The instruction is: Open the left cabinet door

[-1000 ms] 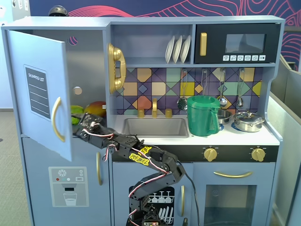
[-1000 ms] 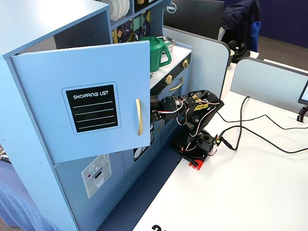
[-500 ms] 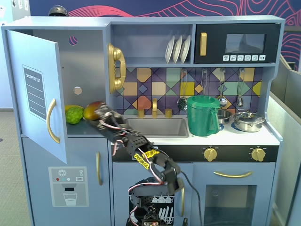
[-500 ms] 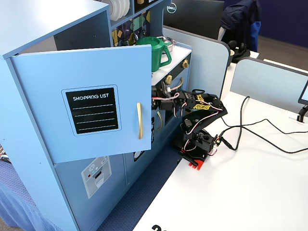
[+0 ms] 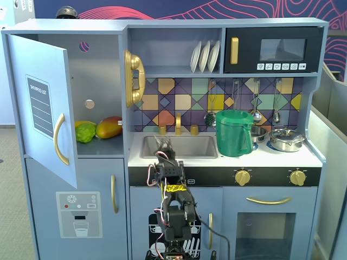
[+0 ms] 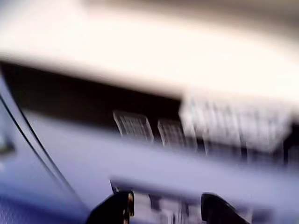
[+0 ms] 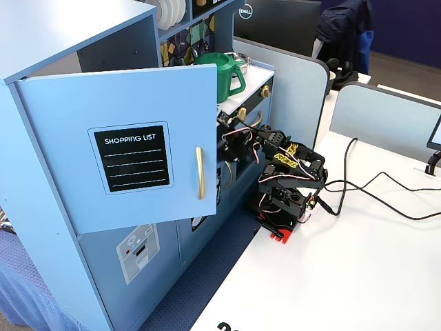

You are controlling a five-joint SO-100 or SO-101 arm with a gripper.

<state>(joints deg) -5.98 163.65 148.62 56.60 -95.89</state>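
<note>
Fruit (image 5: 100, 130) lies inside the compartment behind the open left cabinet door (image 5: 43, 108).

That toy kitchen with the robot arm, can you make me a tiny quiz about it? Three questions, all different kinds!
1. True or false: the shopping-list door is open.
2. What colour is the pitcher by the sink? A red, B green, C yellow.
3. Fill in: the gripper holds ____.

Key: 1 true. 2 B. 3 nothing; it sits near the sink, away from the door's handle.
</note>
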